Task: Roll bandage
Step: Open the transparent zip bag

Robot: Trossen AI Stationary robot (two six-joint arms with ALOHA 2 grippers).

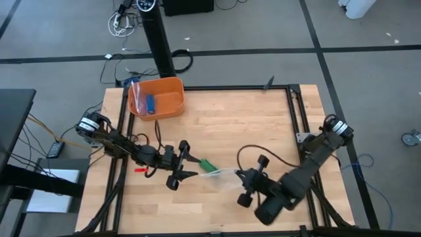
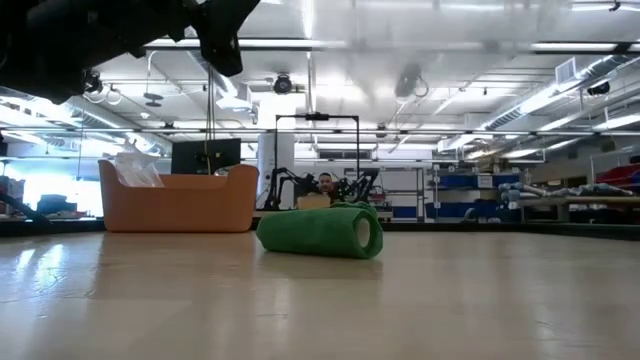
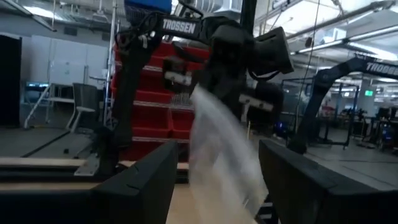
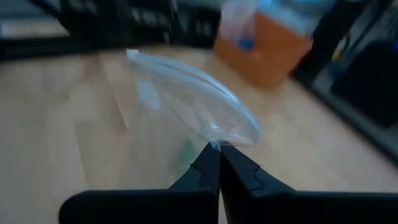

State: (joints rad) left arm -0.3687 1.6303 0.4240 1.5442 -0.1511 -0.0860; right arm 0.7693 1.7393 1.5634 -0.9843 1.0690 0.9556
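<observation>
From above, the green bandage (image 1: 206, 164) lies as a small roll near the middle of the wooden surface (image 1: 230, 125), just at 3 o'clock of the left gripper (image 1: 191, 166), whose fingers are spread, while the right gripper (image 1: 238, 176) pinches the clear plastic bag (image 1: 222, 175) at 4 o'clock of the roll, and an orange bin (image 1: 158, 97) sits at 11 o'clock. At surface level the bandage (image 2: 320, 231) rests on its side, bin (image 2: 178, 200) behind it. Left wrist shows spread fingers (image 3: 140, 180) and the hanging bag (image 3: 221, 152); right wrist shows fingers (image 4: 205, 168) pressed together on the bag (image 4: 186, 99).

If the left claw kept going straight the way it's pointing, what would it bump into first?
Most likely the clear plastic bag, which hangs right ahead between the open left gripper's fingers. The right gripper is shut on the bag's far end. The green bandage roll also lies close by; depth is hard to judge.
</observation>
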